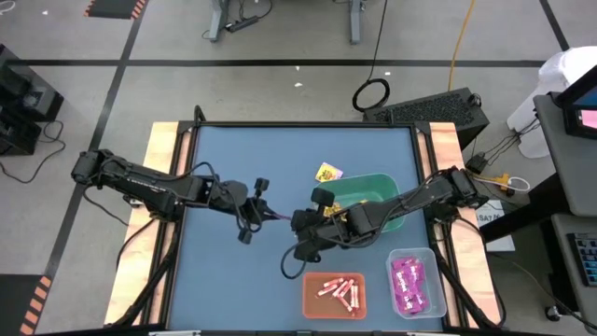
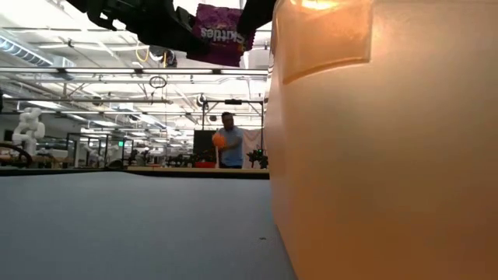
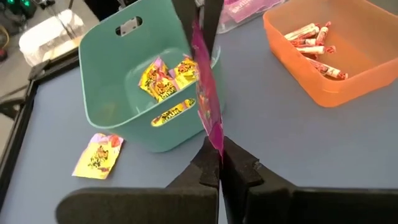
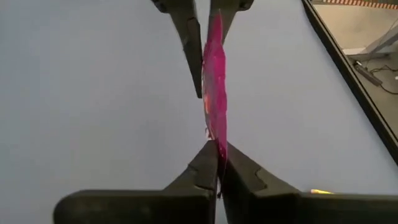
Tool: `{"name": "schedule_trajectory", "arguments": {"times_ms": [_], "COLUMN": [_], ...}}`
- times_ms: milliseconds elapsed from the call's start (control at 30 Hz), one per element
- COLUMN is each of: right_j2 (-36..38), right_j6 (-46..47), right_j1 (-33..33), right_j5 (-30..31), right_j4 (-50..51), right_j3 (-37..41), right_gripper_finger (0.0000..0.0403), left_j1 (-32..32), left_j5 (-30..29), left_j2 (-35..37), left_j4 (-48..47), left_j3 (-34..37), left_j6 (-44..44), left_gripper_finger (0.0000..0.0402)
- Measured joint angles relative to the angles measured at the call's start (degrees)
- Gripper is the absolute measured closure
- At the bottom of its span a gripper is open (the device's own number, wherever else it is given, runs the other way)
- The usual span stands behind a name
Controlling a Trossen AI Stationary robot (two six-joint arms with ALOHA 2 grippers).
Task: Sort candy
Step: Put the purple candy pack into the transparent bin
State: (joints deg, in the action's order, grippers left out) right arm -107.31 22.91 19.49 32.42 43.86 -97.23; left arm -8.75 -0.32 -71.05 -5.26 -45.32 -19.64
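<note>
table (image 1: 242,271): blue top, both arms meet over the middle of it
green bin (image 1: 392,187): just behind the right gripper, yellow packets (image 3: 163,81) inside
orange bin (image 1: 308,294): near side of the right gripper, holds the pink-white sticks (image 1: 340,291)
clear bin (image 1: 431,280): off to the right arm's side, magenta packets (image 1: 408,282) in it
left gripper (image 3: 219,163): pinched tight on one edge of the purple Skittles packet (image 3: 206,99)
right gripper (image 4: 219,163): clamped on the opposite edge, so the packet hangs edge-on between both, up off the table
loose yellow packet (image 1: 327,173): lying on the table beside the green bin
</note>
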Motion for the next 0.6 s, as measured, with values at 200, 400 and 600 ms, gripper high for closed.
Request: {"name": "schedule_trajectory", "arguments": {"times_ms": [200,400,600], "right_j2": [0.0,0.4,1.1], "right_j6": [-1.1,-0.3,4.8], "right_j1": [0.0,0.2,1.9], "right_j5": [-1.2,-3.9,-9.3], "right_j4": [0.1,4.1,18.4], "right_j3": [0.0,-0.8,-7.2], "right_gripper_finger": [0.0396,0.0401,0.0402], "left_j1": [0.0,0.0,-0.1], "left_j5": [0.0,0.0,0.0], "left_j2": [0.0,0.0,0.2], "left_j4": [0.0,0.0,0.1], "left_j3": [0.0,0.0,0.0], "left_j6": [6.9,10.3,13.9], "left_gripper_finger": [0.0366,0.027,0.019]}}
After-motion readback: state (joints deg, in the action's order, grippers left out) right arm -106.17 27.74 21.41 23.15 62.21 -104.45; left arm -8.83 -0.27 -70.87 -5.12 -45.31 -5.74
